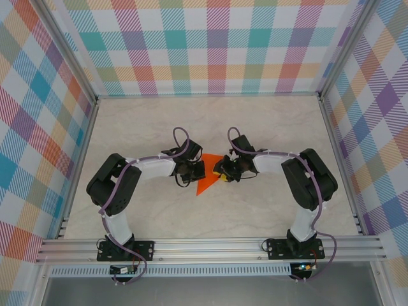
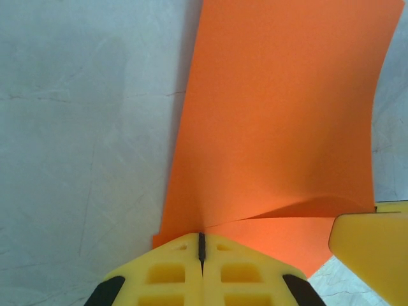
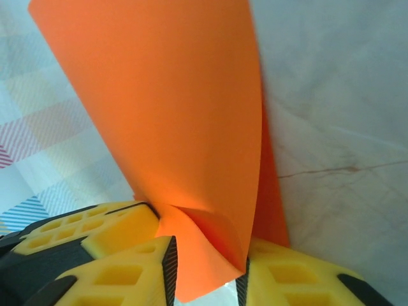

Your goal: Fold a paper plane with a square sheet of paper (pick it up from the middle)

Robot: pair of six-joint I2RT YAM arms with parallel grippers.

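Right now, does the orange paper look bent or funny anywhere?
Yes. The square sheet of paper isn't flat: a wrinkle bulges across it just above the shut left claw, and its edge curls over inside the right claw.

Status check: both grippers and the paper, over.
Left gripper shut on orange paper, at its edge. Right gripper open, curled paper edge between its fingers. Sheet bowed between both arms. No obstruction seen.

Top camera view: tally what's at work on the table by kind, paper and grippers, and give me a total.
orange paper sheet: 1
grippers: 2 (left gripper, right gripper)
Total: 3
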